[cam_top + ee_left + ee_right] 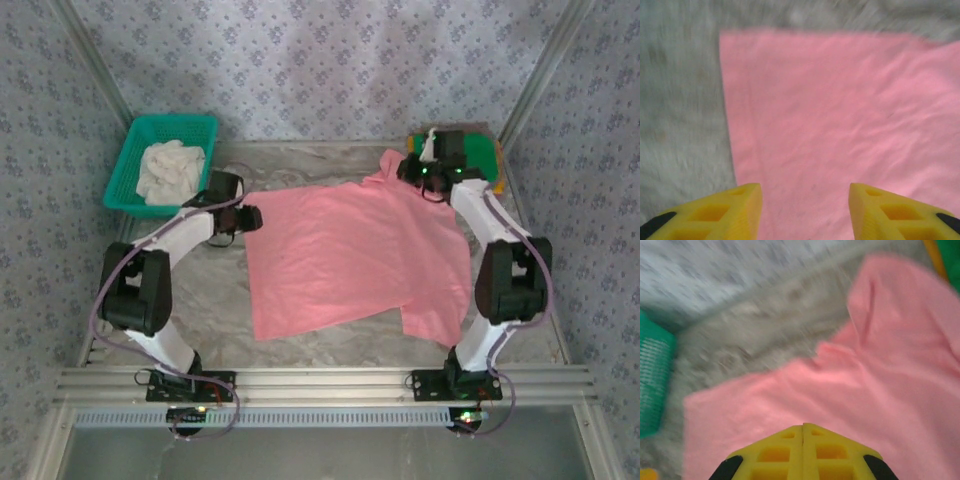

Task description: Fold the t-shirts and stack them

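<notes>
Seeing my left gripper [804, 192] at the left edge of the salmon-pink t-shirt [350, 260], fingers partly apart over the cloth, holding nothing, shirt spread flat at centre, my right gripper [803, 430] at its far right corner, fingers pressed together, green t-shirt [482, 155] just beyond.
</notes>
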Available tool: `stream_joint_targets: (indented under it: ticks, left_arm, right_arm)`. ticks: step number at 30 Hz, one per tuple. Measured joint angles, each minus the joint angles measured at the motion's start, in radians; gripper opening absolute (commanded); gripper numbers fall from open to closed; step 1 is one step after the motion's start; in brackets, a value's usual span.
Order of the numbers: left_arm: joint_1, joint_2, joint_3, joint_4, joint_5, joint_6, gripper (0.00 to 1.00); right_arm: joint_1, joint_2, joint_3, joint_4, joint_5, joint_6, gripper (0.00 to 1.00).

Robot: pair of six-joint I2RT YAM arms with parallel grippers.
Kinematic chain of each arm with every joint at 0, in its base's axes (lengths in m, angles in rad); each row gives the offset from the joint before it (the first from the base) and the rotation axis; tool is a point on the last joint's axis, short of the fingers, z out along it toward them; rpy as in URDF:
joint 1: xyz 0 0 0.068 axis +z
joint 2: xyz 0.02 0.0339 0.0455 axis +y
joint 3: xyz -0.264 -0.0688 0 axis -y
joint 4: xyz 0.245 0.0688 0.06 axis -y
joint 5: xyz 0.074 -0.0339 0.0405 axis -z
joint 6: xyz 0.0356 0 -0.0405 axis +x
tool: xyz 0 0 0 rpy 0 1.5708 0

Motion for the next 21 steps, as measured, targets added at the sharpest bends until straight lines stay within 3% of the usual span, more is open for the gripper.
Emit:
stream_joint_targets:
  ticks: [4,9,15,21]
  left_arm:
    - [-0.067,0.033,-0.030,0.061,0.000,-0.087,0.37]
    - [-0.087,0.047,-0.158,0.191,0.009,-0.212,0.30]
    - [-0.040,0.050,-0.243,0.341,0.034,-0.319,0.25]
    - [0.084,-0.016,-0.350,0.423,0.073,-0.356,0.25]
  right_arm:
    - [0.055,0.117,-0.012,-0.019,0.044,0.001,0.00]
    - [0.130,0.143,-0.057,0.030,0.046,0.040,0.00]
    - [0.105,0.142,-0.082,0.061,0.032,0.072,0.00]
    - [-0.003,0.098,-0.083,0.063,0.033,0.099,0.10]
